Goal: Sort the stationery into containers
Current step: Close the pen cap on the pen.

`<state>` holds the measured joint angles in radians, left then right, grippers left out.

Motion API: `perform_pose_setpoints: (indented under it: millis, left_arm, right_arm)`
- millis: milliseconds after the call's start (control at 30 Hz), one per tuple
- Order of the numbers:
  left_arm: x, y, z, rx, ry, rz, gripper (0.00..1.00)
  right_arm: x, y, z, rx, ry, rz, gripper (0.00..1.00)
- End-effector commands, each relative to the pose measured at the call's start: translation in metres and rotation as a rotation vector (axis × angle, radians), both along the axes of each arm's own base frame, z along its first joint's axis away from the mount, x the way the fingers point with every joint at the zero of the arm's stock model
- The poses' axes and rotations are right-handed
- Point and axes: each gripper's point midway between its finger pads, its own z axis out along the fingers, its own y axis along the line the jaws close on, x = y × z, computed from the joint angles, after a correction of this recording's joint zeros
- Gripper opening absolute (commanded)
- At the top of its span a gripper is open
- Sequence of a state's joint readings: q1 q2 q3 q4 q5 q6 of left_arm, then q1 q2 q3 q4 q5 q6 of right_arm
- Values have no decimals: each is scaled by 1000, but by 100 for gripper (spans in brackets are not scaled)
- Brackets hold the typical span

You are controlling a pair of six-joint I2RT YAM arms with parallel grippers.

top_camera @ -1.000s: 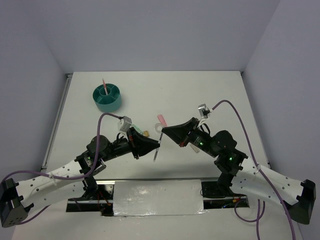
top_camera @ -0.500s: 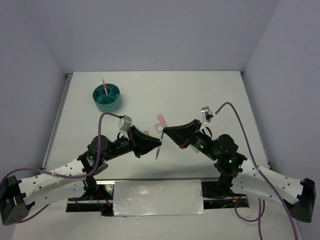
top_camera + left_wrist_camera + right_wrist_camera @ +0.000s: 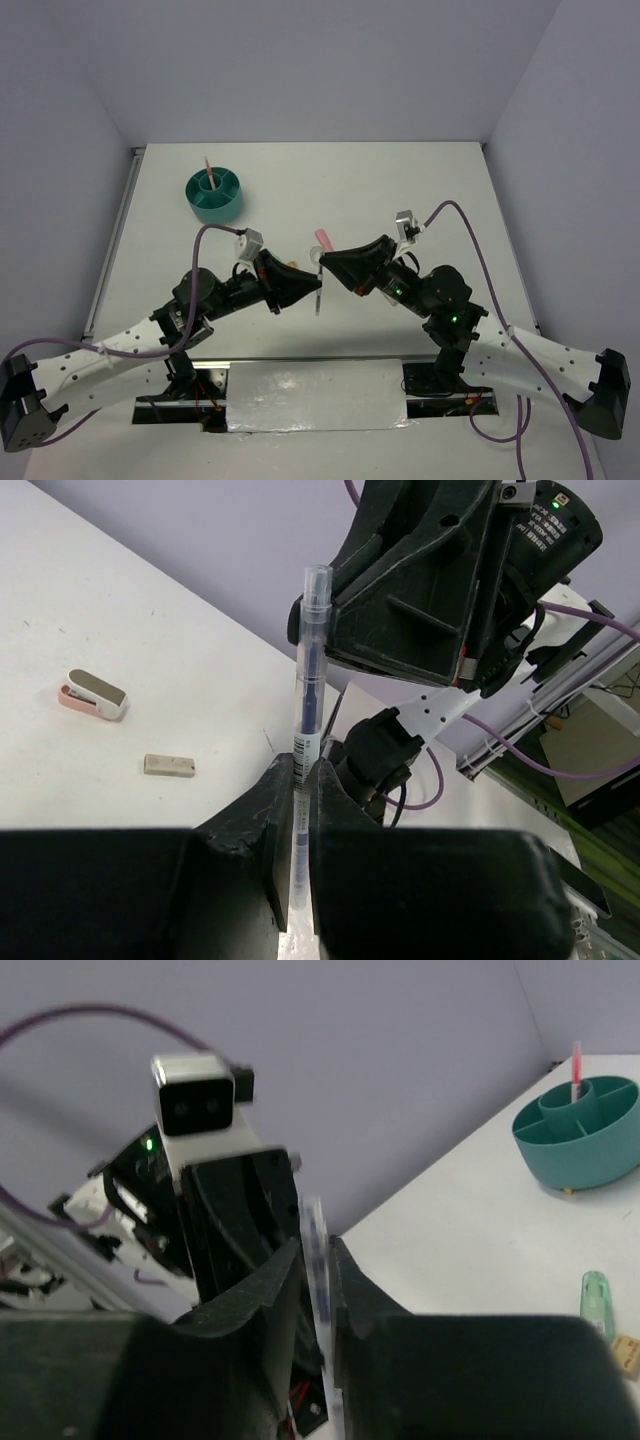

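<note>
Mid-frame in the top view the left gripper is clamped on the lower barrel of a clear pen. The pen's long axis runs nearly up-and-down that frame, crosswise to both arms' reach, and the right gripper straddles the same pen (whether its jaws press it or stand just off, I cannot tell). The teal organizer sits well apart at upper left, on the left arm's side, so that arm looks the nearer carrier.

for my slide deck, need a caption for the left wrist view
Left claw pinches a clear pen upright, right claw at its upper end; beige block and pink-and-white item on the table
</note>
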<state>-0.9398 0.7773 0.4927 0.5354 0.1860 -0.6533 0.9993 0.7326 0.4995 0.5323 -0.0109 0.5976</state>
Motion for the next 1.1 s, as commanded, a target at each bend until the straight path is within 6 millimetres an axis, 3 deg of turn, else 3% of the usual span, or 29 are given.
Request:
perform_pose_setpoints:
  millis: [0,67,167,367,567,733,900,1000,1067]
  left_arm:
    - [4,16,91,-201,-200,71,0]
    - [5,12,82,-187,-187,60,0]
    - [7,9,67,-166,-157,60,0]
    - [7,3,57,-150,-135,35,0]
    - [2,-6,48,-121,-129,-17,0]
    - [1,-6,40,-102,-118,-24,0]
    - [-1,-7,34,-88,-115,-39,0]
    - [-1,-9,32,-74,-113,-47,1]
    - [-2,-10,34,-74,-118,-54,27]
  right_arm:
    - [-38,17,-22,-113,0,195,26]
    - [-40,15,-17,-103,-17,197,35]
    - [-42,14,-10,-95,-28,200,38]
    - [-44,14,-5,-84,-40,212,34]
    - [-39,10,5,-67,-61,176,38]
    - [-36,6,13,-82,-83,148,26]
    - [-36,8,18,-87,-98,150,1]
    - [-37,11,16,-87,-96,161,0]
    - [-37,12,13,-88,-87,167,0]
